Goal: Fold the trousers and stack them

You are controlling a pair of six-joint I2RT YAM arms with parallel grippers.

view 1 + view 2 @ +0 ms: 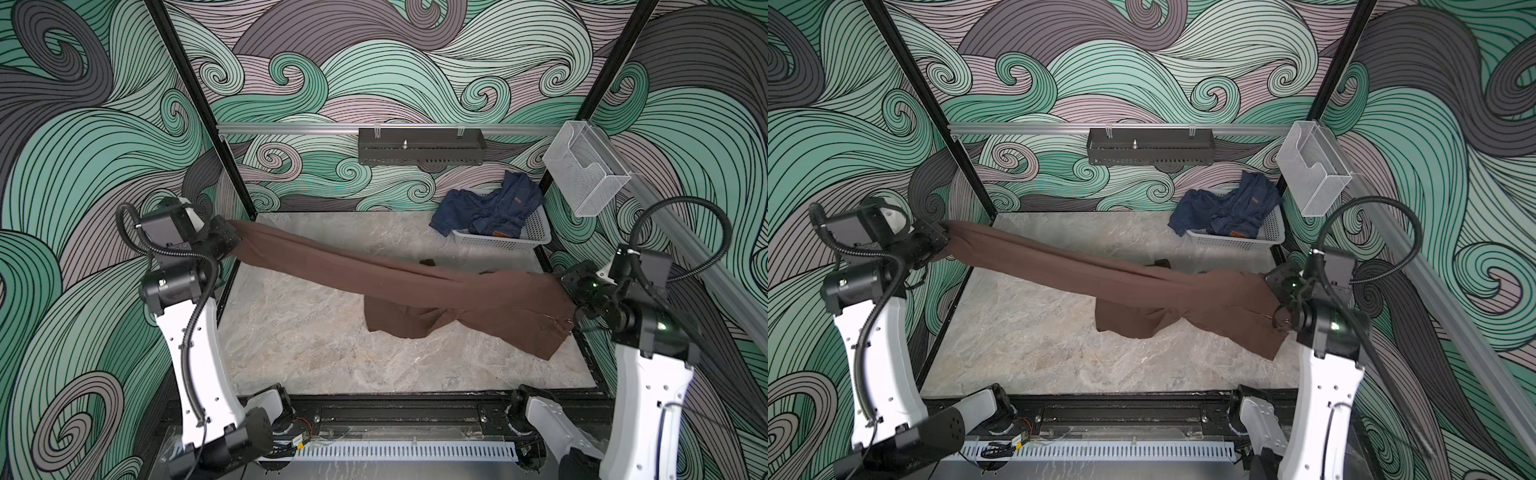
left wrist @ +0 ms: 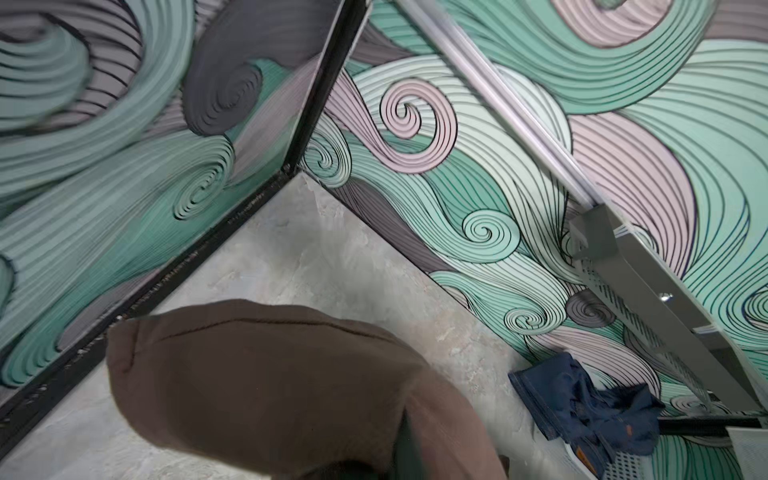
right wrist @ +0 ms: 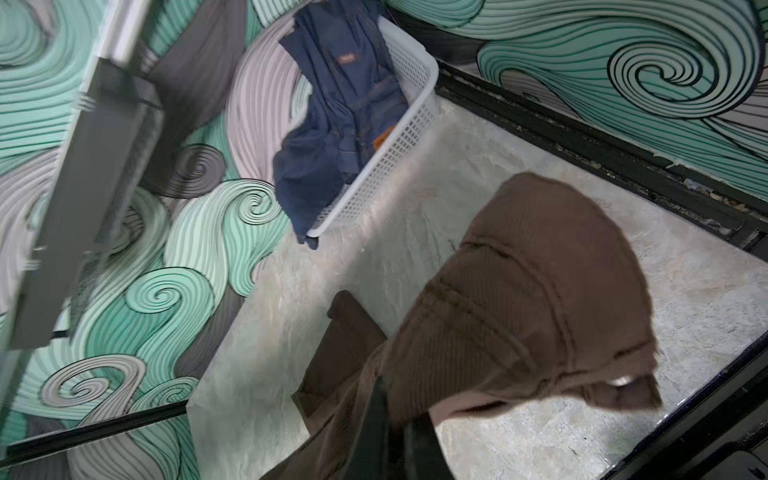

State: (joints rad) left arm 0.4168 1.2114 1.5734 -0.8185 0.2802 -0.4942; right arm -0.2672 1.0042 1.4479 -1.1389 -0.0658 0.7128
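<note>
L gripper (image 1: 232, 240) and R gripper (image 1: 567, 291) each clamp soft dark brown matte trousers (image 1: 415, 286), slung between them over grey marble-look table (image 1: 307, 349). I judge fabric limp, light, sags w/o support; grip at hem/waistband.

Two arms in white and black

The left arm (image 1: 199, 365) and right arm (image 1: 648, 399) are clad in curved white shells, dotted with small dark screws and joined by round black joints. A black ribbed cable (image 1: 189, 332) is run along each and looped behind the wrist. The left gripper (image 1: 232, 239) and right gripper (image 1: 567, 291) are housed in black, and a green gloss is seen just behind the right one.
</note>
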